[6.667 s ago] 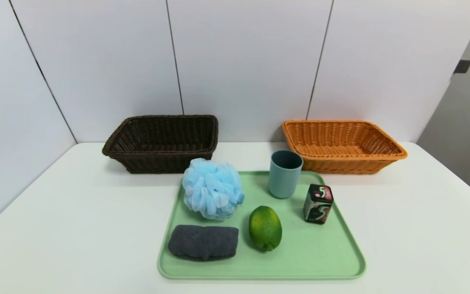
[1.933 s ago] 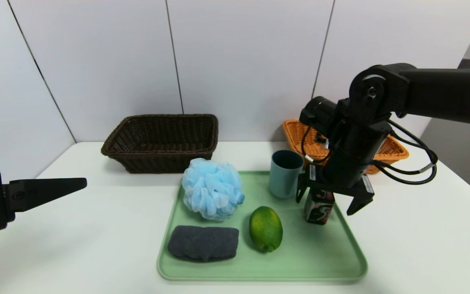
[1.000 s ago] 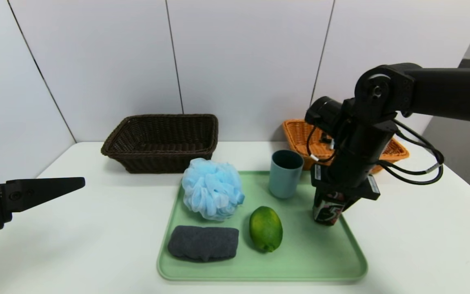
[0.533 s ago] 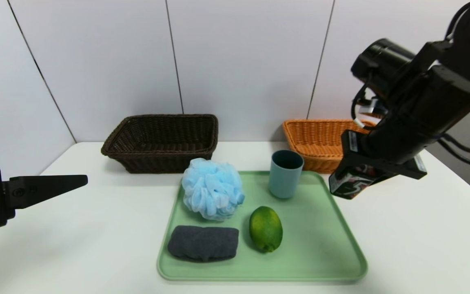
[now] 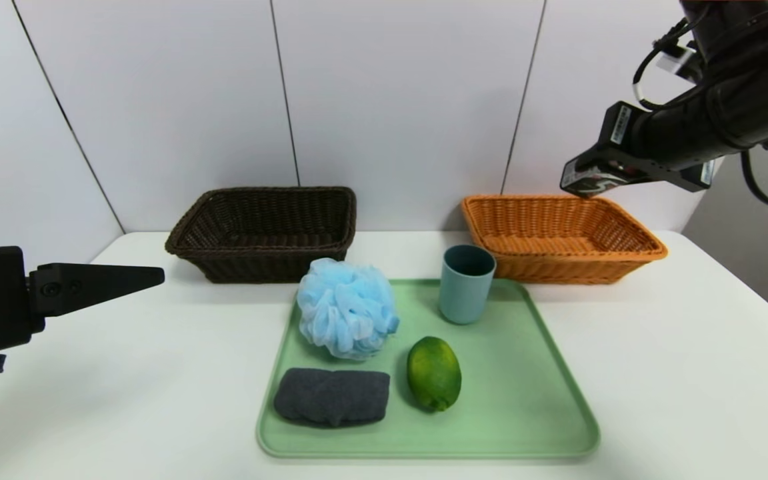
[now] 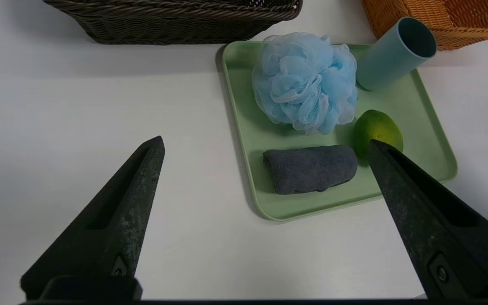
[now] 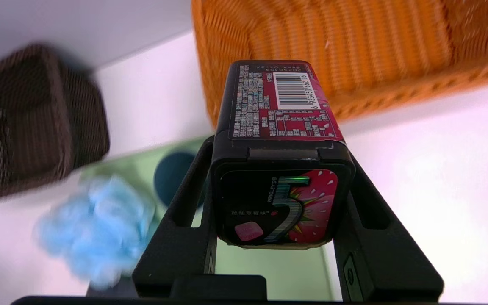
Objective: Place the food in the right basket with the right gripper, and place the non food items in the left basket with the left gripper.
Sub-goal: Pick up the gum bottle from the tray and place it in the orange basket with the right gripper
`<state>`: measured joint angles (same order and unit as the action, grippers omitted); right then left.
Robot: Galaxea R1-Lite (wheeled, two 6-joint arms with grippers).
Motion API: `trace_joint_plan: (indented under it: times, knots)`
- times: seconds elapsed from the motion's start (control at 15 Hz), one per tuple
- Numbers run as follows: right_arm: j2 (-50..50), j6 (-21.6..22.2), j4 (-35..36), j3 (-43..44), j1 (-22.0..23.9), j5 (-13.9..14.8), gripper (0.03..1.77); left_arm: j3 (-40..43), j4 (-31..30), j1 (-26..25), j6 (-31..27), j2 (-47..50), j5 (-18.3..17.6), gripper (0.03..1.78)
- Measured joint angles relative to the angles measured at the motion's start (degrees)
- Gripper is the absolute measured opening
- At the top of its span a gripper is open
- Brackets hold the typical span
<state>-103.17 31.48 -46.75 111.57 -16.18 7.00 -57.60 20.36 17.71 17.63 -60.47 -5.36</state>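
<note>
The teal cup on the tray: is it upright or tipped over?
Upright. The teal cup stands on the green tray, its open mouth facing up.

Woven wicker, ribbed: dark brown basket (image 5: 264, 230) and orange basket (image 5: 557, 233). Airy mesh: bath puff (image 5: 347, 317). Napped cloth: grey towel (image 5: 332, 396). Smooth matt: cup (image 5: 466, 283), green tray (image 5: 524, 413), white desk (image 5: 144, 373). Glossy printed box (image 7: 280, 169); matt black right tool (image 7: 275, 135).

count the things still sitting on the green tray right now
4: fluffy light-blue mesh bath puff at the far left, plain teal-blue cup at the far edge, folded dark grey towel near left, green oval fruit mid-tray. Nothing appears hidden.
</note>
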Motion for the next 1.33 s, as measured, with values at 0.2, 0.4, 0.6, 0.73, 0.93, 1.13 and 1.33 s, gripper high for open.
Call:
trace_joint_plan:
  times: [0.2, 0.4, 0.6, 0.73, 0.93, 1.13, 1.33]
  knots:
    - [-7.14, -0.17, 9.70, -0.05, 5.41, -2.32, 0.74, -0.06, 0.06, 0.17, 0.10, -0.83, 0.07, 1.69]
    - [-13.68, -0.13, 16.21, -0.05, 8.00, -4.74, 0.74, -0.28, 0.01, 0.22, 0.15, -1.50, 0.13, 1.69]
    - [-18.42, 0.13, 16.74, -0.05, 8.39, -4.80, 0.74, -0.28, -0.21, 0.22, 0.17, -2.18, 0.16, 1.69]
    - [-20.50, 0.85, 16.69, -0.05, 8.61, -4.83, 0.74, -0.26, -0.52, 0.22, 0.17, -2.66, 0.18, 1.69]
    - [-22.14, 1.01, 16.43, -0.05, 8.83, -4.96, 0.74, -0.48, -0.62, 0.22, 0.26, -3.40, 0.16, 1.69]
    - [-22.71, 0.74, 15.99, -0.02, 8.91, -4.94, 0.74, -0.44, -0.62, 0.22, 0.43, -3.89, 0.10, 1.69]
    - [-23.15, 0.55, 16.02, -0.02, 8.90, -4.91, 0.74, -0.48, -1.51, 0.22, 1.68, -4.23, 0.07, 1.69]
